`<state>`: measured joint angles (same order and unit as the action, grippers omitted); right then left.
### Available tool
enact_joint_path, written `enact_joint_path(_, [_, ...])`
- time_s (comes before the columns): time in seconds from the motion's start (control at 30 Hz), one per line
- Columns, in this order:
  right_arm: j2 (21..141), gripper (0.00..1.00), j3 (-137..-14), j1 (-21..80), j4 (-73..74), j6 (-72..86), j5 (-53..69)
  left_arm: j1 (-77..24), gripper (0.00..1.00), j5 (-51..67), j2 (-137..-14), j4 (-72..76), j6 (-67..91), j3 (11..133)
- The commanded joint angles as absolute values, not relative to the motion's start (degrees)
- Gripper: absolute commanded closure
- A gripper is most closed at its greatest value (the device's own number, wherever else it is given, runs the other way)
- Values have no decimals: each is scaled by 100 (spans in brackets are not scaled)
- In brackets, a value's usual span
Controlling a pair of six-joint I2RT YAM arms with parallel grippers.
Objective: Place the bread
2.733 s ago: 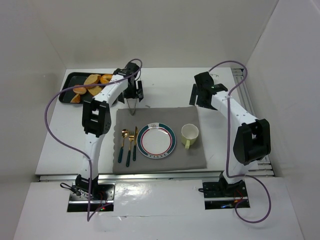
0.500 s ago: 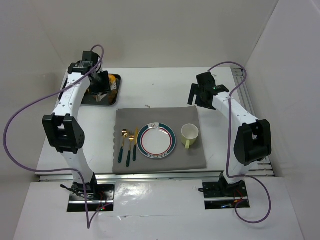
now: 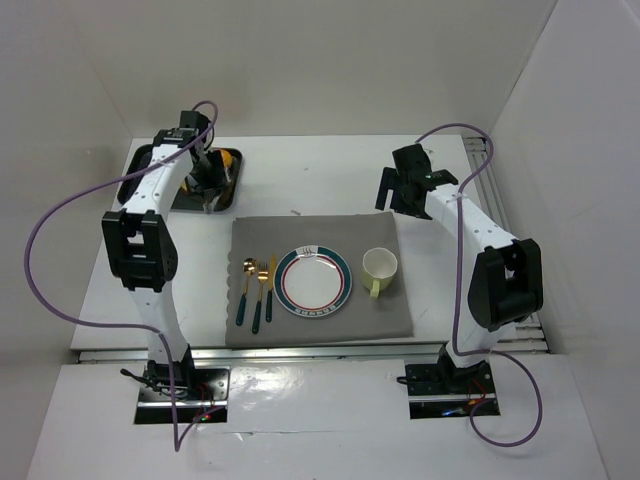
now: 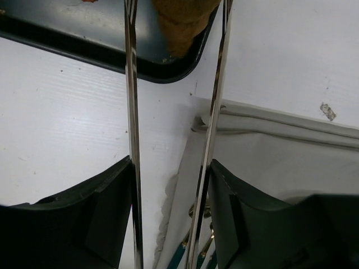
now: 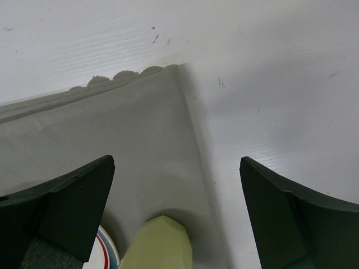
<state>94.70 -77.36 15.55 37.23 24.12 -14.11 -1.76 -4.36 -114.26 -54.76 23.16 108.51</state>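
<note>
Bread [image 4: 182, 19], one of the pieces in view, sits over the corner of the one dark tray [image 4: 84, 50], between two spread tongs [image 4: 132, 112] blades; whether they pinch it I cannot tell. The left gripper [image 4: 171, 165] clamps the tongs. One grey mat [image 3: 400, 300] carries one plate [image 3: 313, 282], one cup [image 3: 380, 266] and three utensils [image 3: 260, 290]. The right gripper [image 5: 176, 161] gapes.

Left arm [image 3: 150, 205] now over the tray [image 3: 140, 168]

Matt cloth placemat [image 3: 320, 232], glossy plate [image 3: 313, 283]
</note>
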Motion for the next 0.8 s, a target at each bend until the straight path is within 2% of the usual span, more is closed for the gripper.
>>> enact_joint_path(0.0, [9360,0,-7875,1521,3524,2347,-1397,-193,36,-554,-11715,-5291,2443,11170])
enact_joint_path(0.07, [9360,0,-7875,1521,3524,2347,-1397,-246,38,-554,-11829,-5291,2443,11241])
enact_joint_path(0.2, [9360,0,-7875,1521,3577,2347,-1450,-246,61,-554,-11638,-5353,2443,11294])
enact_joint_path(0.23, [9360,0,-7875,1521,3577,2347,-1450,-246,71,-554,-11558,-5353,2443,11294])
enact_joint_path(0.27, [9360,0,-7875,1521,3577,2347,-1450,-246,74,-554,-11479,-5353,2443,11346])
enact_joint_path(0.77, [9308,0,-7875,1521,3577,2347,-1389,-193,85,-343,-10662,-5625,2391,11347])
